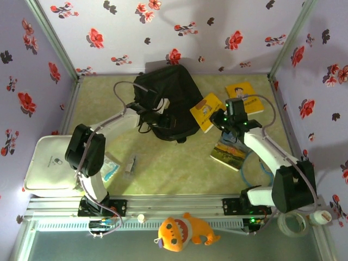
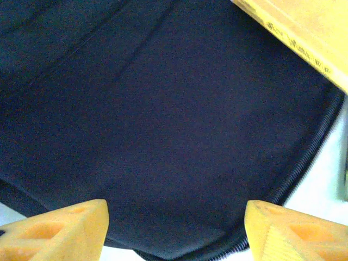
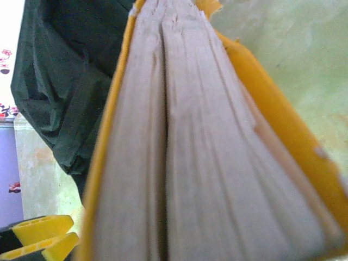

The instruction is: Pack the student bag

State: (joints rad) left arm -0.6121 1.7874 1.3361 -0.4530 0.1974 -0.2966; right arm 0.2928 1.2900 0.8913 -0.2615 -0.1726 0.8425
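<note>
The student bag (image 1: 168, 98) is lying flat toward the far edge of the surface (image 1: 174, 168), roughly midway between its left and right sides. The left arm (image 1: 117, 122) reaches over it. The left jaws are spread wide with nothing between them, hanging just above the black fabric (in the left wrist view both yellow fingertips (image 2: 60, 228) sit at the bottom with bag cloth across the gap). The right jaws are pinching a yellow book (image 1: 206, 111) by one edge, and it's tilted right at the bag's right side. Can't tell if it's actually touching the bag. The right wrist view looks straight at the page edges, with the bag behind on the left. A second yellow book (image 1: 244, 97) lies near the far right corner, and a landscape-cover book (image 1: 231, 153) lies closer to the near edge on the right. A white case (image 1: 46, 163) sits at the near left corner.
</note>
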